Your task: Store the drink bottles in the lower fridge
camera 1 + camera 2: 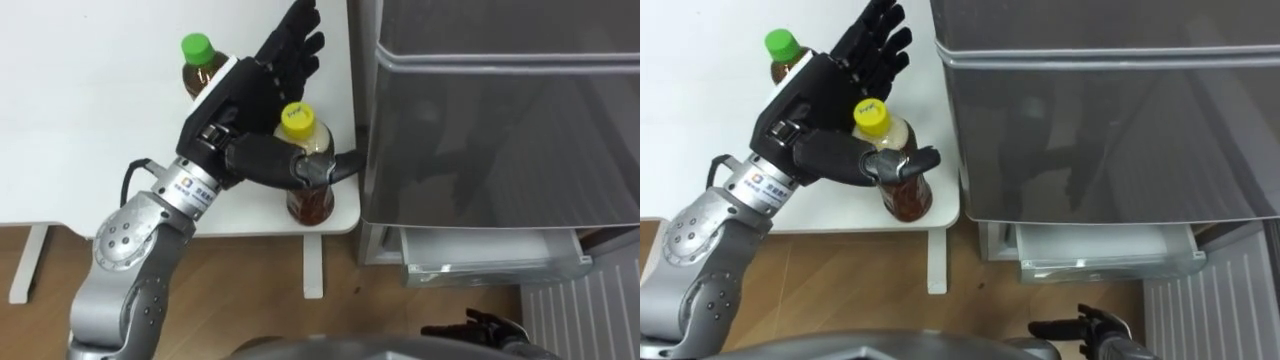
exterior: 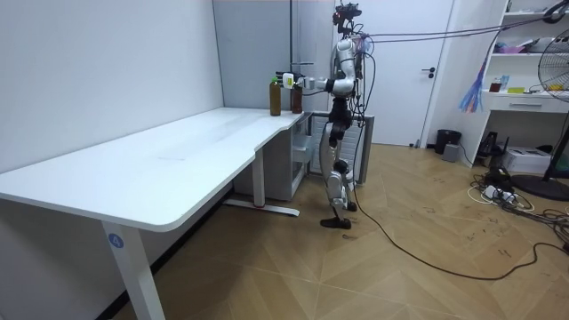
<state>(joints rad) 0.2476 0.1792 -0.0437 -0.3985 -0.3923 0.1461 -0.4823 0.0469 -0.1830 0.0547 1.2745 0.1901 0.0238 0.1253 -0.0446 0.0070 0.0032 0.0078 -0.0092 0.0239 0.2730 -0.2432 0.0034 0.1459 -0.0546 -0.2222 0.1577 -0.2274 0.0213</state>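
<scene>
The black fingers (image 1: 296, 40) are stretching straight and apart past the rounded, yellow-capped tea bottle (image 1: 311, 196). The thumb is lying across its shoulder as the left hand (image 1: 250, 95) is reaching over the smooth white bench (image 1: 80, 150). A green-capped bottle (image 1: 200, 66) is standing just behind, and the glossy grey fridge (image 1: 500, 120) is standing beside the bench with its pale lower drawer (image 1: 490, 256) jutting out. The right hand (image 1: 490, 330) is hanging low.

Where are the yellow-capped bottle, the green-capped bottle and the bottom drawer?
yellow-capped bottle (image 1: 296, 117): left eye view, its cap.
green-capped bottle (image 1: 197, 47): left eye view, its cap.
bottom drawer (image 1: 480, 247): left eye view, its pale inside.
</scene>
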